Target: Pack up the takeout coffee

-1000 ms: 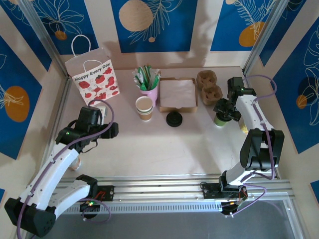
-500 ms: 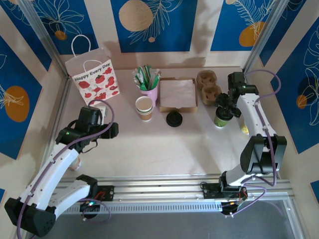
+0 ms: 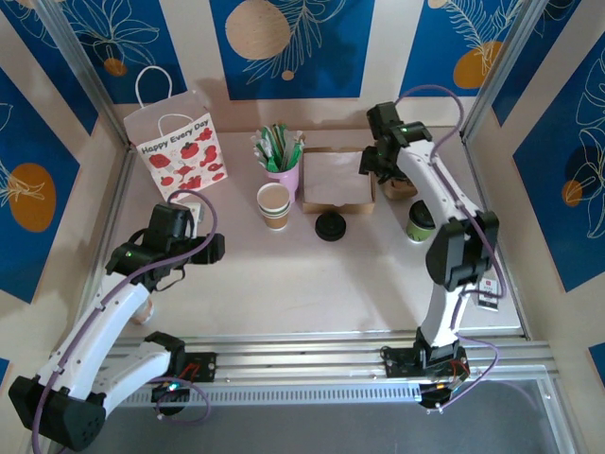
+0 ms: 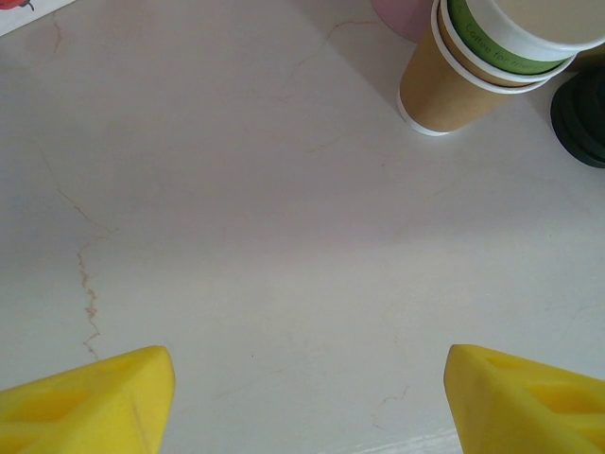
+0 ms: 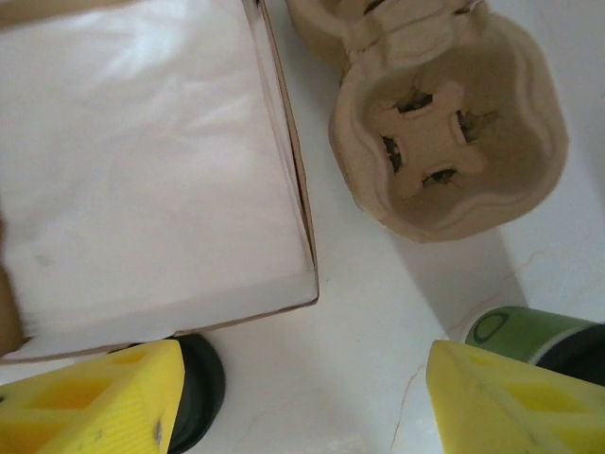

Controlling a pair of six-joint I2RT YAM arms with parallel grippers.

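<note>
The takeout coffee [image 3: 420,222], a small green cup with a black lid, stands upright on the table's right side; its green wall [image 5: 525,333] shows at the lower right of the right wrist view. My right gripper [image 3: 376,163] hovers open behind and to the left of it, over the gap between the box and the pulp carrier. Nothing lies between its yellow fingers [image 5: 104,402], only bare table under the gripper [image 5: 302,397]. My left gripper [image 3: 213,248] is open over bare table at the left, its fingertips [image 4: 95,402] wide apart around the gripper's middle [image 4: 307,397].
A strawberry-print paper bag [image 3: 177,144] stands at the back left. At the back centre are a pink cup of sachets [image 3: 282,161], a stack of lidless cups [image 3: 273,205] [image 4: 454,80], a loose black lid [image 3: 330,225] [image 5: 198,388], a napkin box [image 3: 336,178] [image 5: 142,170] and a pulp cup carrier [image 3: 401,185] [image 5: 449,142].
My right gripper has left the green cup and swung back and to the left, over the box and carrier. The cup stays standing. The left arm has not moved.
</note>
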